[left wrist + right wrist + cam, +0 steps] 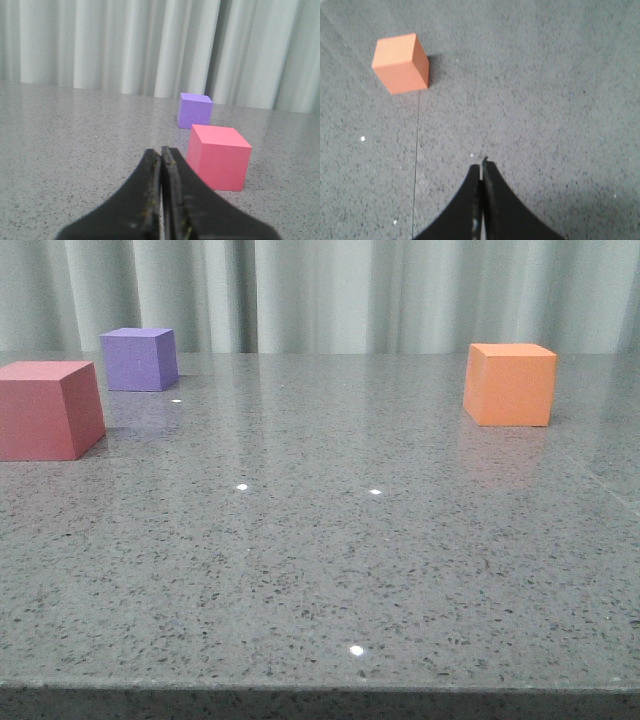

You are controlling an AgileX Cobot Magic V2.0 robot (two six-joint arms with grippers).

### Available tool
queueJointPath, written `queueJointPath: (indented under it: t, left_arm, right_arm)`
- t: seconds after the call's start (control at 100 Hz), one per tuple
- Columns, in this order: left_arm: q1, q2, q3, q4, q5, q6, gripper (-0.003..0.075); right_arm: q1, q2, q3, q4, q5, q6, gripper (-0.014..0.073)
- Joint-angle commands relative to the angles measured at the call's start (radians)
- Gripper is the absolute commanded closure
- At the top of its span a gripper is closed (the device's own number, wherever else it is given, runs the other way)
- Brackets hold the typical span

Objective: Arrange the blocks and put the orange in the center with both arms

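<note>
Ahead of the right gripper (481, 167), well apart and off to one side, the orange cube (401, 63) is found on the tabletop (320, 570). It is far from the pink-red cube (48, 410) and purple cube (138, 359), which lie nearer the left gripper (161, 152). Both pairs of fingers are pressed together and empty.

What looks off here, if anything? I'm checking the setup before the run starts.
Nothing stands out. The pink-red cube, purple cube and orange cube all sit flat and undamaged on the speckled grey table, apart from one another. The left gripper and right gripper are shut, empty.
</note>
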Motion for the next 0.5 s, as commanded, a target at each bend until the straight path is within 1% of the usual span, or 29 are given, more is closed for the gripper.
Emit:
queueJointPath:
  t: [0.0, 0.05, 0.1, 0.12, 0.17, 0.24, 0.27, 0.34, 0.49]
  left_arm:
    - [0.002, -0.038, 0.040, -0.006, -0.079, -0.001, 0.0741]
    - [0.002, -0.038, 0.040, -0.006, -0.079, -0.001, 0.0741]
    - [0.002, -0.038, 0.040, -0.006, -0.079, -0.001, 0.0741]
    - [0.002, -0.038, 0.040, -0.006, -0.079, -0.001, 0.0741]
    - [0.002, -0.038, 0.040, -0.006, -0.079, -0.001, 0.0741]
    - [0.002, -0.038, 0.040, -0.006, -0.079, -0.001, 0.0741]
    - [0.002, -0.038, 0.040, -0.006, -0.079, -0.001, 0.0741]
    - [0.002, -0.038, 0.040, -0.006, -0.079, -0.001, 0.0741]
    - [0.002, -0.038, 0.040, -0.006, -0.079, -0.001, 0.0741]
  right_arm:
    - [-0.002, 0.014, -0.034, 0.000, -0.026, -0.011, 0.0556]
    - [-0.002, 0.014, -0.034, 0.000, -0.009, -0.011, 0.0474]
    - [-0.002, 0.014, -0.034, 0.000, 0.006, -0.011, 0.0362]
    - [-0.002, 0.014, -0.034, 0.000, 0.010, -0.011, 0.0332]
    - [-0.002, 0.014, -0.034, 0.000, 0.026, -0.011, 0.0212]
    - [-0.002, 0.014, -0.034, 0.000, 0.033, -0.011, 0.0089]
    - [-0.002, 0.014, -0.034, 0.000, 0.033, -0.011, 0.0054]
    - [-0.002, 0.014, -0.034, 0.000, 0.033, -0.011, 0.0006]
    - [-0.002, 0.019, -0.036, 0.048, 0.024, -0.012, -0.0001]
